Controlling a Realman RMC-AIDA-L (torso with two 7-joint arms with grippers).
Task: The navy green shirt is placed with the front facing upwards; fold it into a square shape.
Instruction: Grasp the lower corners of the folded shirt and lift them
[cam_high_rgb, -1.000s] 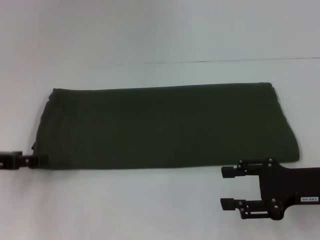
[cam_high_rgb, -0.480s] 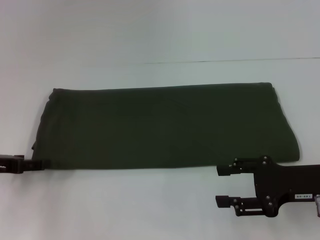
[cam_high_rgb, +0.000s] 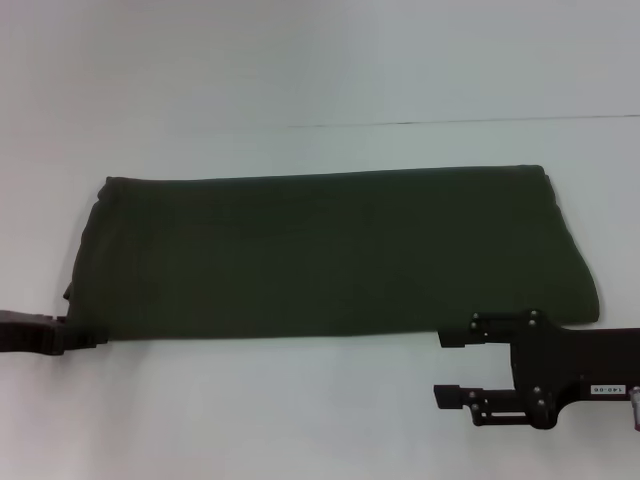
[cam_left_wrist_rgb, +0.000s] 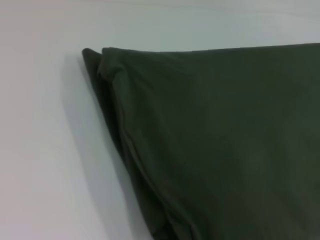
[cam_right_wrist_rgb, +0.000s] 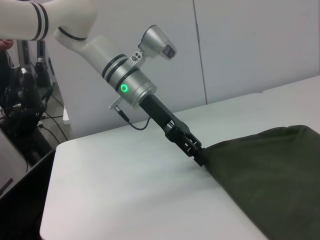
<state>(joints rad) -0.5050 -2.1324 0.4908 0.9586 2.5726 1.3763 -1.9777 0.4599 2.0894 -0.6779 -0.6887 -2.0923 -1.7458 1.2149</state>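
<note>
Olive-green cotton, the navy green shirt (cam_high_rgb: 330, 250) lies mid-table as a long folded band; squaring it crosswise remains. The left gripper (cam_high_rgb: 85, 337) touches its near-left corner, state unclear. The right gripper (cam_high_rgb: 447, 366), spread, hovers beside the near-right edge.

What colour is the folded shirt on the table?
Plain dark olive green, no print showing; the shirt shows best in the head view.

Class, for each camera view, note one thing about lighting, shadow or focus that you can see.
Head view: even, soft light; the navy green shirt reads as a nearly flat dark mass, its folds barely showing. Left wrist view: a soft shadow lies on the table beside the shirt's folded edge. Right wrist view: a green ring light glows on the left arm, and the left gripper meets the shirt's corner.
</note>
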